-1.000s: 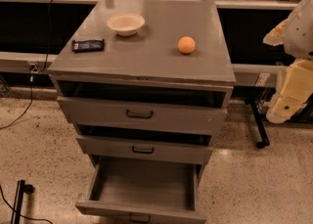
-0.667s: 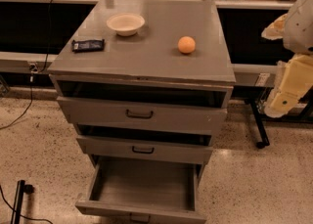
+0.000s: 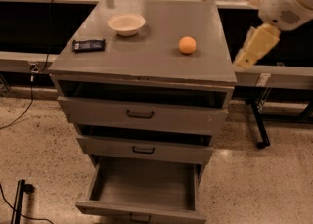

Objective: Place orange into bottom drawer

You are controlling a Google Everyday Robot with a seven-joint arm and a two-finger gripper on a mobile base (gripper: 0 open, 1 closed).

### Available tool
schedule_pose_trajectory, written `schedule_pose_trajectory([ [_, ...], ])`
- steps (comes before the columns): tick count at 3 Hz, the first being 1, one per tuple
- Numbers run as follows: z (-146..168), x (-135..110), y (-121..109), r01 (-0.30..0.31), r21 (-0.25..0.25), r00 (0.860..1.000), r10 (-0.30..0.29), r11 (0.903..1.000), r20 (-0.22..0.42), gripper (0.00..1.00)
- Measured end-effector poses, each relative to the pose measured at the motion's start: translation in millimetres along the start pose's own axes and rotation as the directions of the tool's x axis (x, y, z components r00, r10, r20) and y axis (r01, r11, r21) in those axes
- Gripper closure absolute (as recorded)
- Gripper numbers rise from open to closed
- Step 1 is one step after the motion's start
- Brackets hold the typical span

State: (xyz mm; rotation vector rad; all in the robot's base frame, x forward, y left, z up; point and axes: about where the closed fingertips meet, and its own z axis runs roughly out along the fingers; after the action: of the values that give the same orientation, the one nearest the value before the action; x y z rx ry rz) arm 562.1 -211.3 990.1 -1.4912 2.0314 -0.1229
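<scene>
The orange sits on the grey cabinet top, right of centre. The bottom drawer is pulled out wide, and its tray holds nothing that I can see. My gripper, a cream-coloured piece hanging from the white arm, is at the cabinet's right edge. It is to the right of the orange, about level with it, and apart from it.
A cream bowl and a dark snack bar lie on the cabinet top to the left. The two upper drawers stand slightly open. A black stand leg is on the floor at the right, and cables lie at the left.
My arm and gripper have moved left, closer to the cabinet's right edge. The orange, bowl and drawers have not moved.
</scene>
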Motion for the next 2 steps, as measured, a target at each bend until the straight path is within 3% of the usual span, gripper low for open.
schedule_pose_trajectory([
  [1,45.6,-38.0,-50.6,0.002,0.000,0.985,-0.002,1.0000,0.172,0.00],
  [2,54.4,-43.4,-71.8,-0.025,0.002,0.972,0.024,0.9997,0.233,0.00],
])
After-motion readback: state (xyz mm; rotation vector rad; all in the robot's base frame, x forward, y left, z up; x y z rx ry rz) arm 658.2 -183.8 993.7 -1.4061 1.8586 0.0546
